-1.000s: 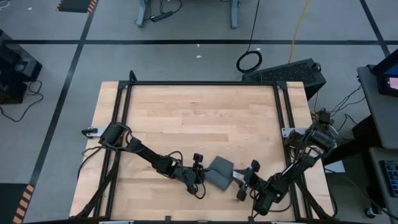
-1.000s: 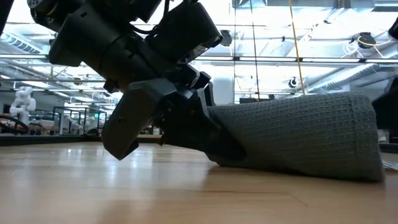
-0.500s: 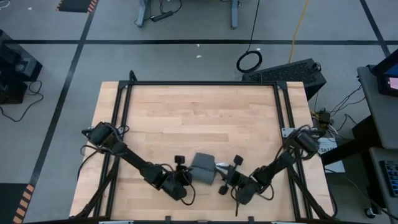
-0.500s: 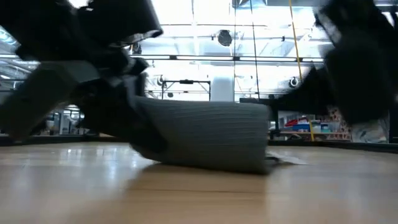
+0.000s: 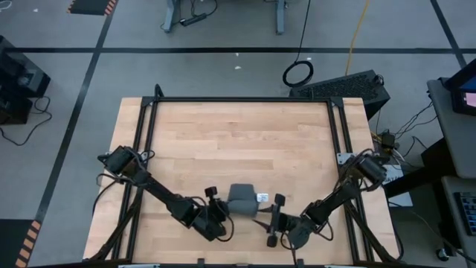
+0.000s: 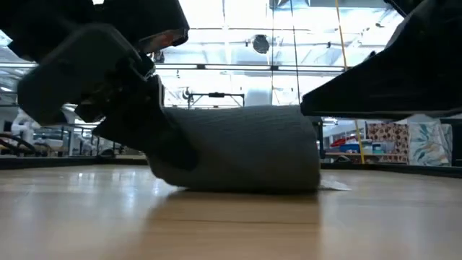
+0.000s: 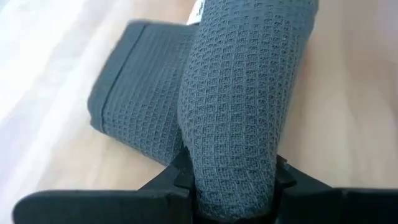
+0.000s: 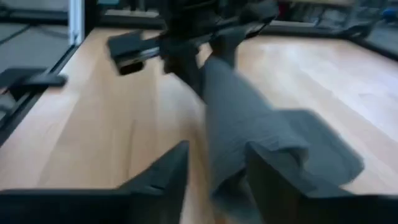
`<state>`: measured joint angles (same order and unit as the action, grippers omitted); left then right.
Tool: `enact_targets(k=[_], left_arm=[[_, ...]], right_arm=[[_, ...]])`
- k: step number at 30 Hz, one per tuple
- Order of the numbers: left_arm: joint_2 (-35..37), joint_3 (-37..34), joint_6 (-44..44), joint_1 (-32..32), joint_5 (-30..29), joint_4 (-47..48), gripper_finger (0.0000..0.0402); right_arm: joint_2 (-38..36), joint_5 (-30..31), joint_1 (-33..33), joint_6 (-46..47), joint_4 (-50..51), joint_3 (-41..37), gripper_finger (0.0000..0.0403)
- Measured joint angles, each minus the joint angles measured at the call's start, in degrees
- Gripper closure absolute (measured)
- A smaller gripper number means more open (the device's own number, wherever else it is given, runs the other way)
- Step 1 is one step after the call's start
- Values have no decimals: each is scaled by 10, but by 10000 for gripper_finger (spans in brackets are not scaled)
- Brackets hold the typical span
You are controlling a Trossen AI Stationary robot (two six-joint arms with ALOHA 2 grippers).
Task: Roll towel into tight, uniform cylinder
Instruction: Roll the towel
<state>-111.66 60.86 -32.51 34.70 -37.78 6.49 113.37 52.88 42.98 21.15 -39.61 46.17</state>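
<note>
Dark grey waffle-weave towel (image 7: 236, 106), white tag (image 5: 262, 198)

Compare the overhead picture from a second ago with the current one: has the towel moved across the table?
Yes. The towel, gripped by the left gripper, has shifted toward the table's left side, away from the right frame rail.

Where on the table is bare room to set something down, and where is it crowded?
The far half of the table is bare wood up to the black frame. The near edge is crowded: the left gripper clamps one end of the rolled towel, and the right gripper stands open at the other end.
</note>
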Motion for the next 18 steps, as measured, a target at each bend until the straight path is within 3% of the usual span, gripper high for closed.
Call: enact_targets(k=[4, 9, 18], left_arm=[[0, 0, 11, -13, 50, -3, 314], [0, 0, 14, -26, 65, -2, 314], [1, 1, 19, -39, 91, 3, 314]], right_arm=[[38, 39, -3, -41, -86, 0, 157], [71, 16, -18, -71, -149, 0, 70], [64, 16, -3, -103, -169, 2, 64]])
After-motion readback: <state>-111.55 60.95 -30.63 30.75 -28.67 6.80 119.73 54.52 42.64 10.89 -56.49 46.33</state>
